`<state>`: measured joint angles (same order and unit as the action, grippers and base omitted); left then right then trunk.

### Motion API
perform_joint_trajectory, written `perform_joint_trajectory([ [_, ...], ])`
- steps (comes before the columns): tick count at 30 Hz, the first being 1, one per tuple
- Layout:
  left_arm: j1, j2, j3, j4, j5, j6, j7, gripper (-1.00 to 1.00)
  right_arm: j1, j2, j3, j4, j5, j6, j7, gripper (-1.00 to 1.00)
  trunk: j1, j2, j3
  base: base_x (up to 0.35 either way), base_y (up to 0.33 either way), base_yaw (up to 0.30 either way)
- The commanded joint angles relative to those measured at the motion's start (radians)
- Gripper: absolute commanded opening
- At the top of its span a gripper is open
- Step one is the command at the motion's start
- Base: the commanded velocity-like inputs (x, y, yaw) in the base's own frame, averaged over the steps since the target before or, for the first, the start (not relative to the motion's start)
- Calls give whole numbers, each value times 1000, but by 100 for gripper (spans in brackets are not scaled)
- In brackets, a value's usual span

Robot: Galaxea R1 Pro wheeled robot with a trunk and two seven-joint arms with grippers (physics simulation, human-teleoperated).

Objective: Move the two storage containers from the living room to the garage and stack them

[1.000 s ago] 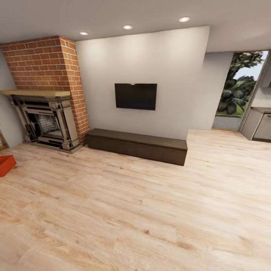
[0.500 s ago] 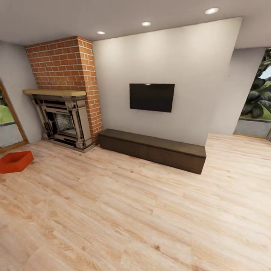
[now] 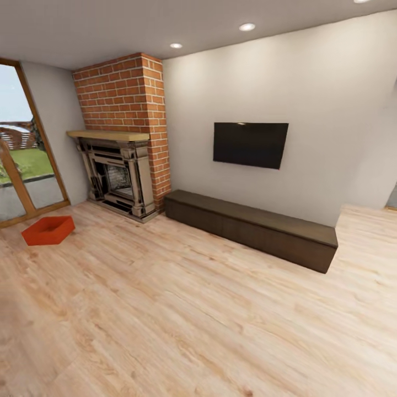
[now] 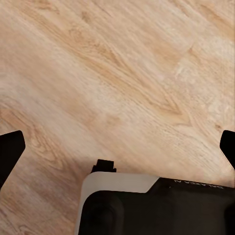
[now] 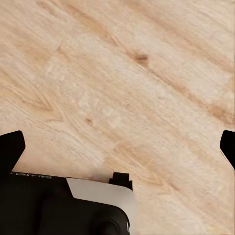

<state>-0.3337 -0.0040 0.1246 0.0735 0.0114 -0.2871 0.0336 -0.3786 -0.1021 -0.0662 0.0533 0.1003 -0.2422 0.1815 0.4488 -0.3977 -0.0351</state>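
Jaws of both the left gripper [image 4: 117, 147] and right gripper [image 5: 117, 147] spread wide, empty, over wood floor [image 3: 220, 320]. One bin [image 3: 48, 230] sits near the fireplace [image 3: 118, 176]; approach it squarely

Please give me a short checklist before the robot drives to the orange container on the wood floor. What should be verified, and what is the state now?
1. Storage container in sight, near the fireplace: ok.
2. Second container located: not ok, just one seen.
3. Wood floor toward the container free of obstacles: ok.
4. Left gripper jaws wide apart, nothing held: ok.
5. Right gripper jaws wide apart, nothing held: ok.
6. Container contents: none seen from here.
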Motion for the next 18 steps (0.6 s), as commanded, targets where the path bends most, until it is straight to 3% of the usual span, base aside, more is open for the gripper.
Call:
perform_joint_trajectory([
  [1,-2,0,4,5,1,-7,2,100,-2,-1,-7,4,10,-8,1,100,1,-2,-2,326,0,250],
  [18,-2,0,4,5,1,-7,2,100,-2,-1,-7,3,10,-7,1,100,1,-2,-2,326,0,249],
])
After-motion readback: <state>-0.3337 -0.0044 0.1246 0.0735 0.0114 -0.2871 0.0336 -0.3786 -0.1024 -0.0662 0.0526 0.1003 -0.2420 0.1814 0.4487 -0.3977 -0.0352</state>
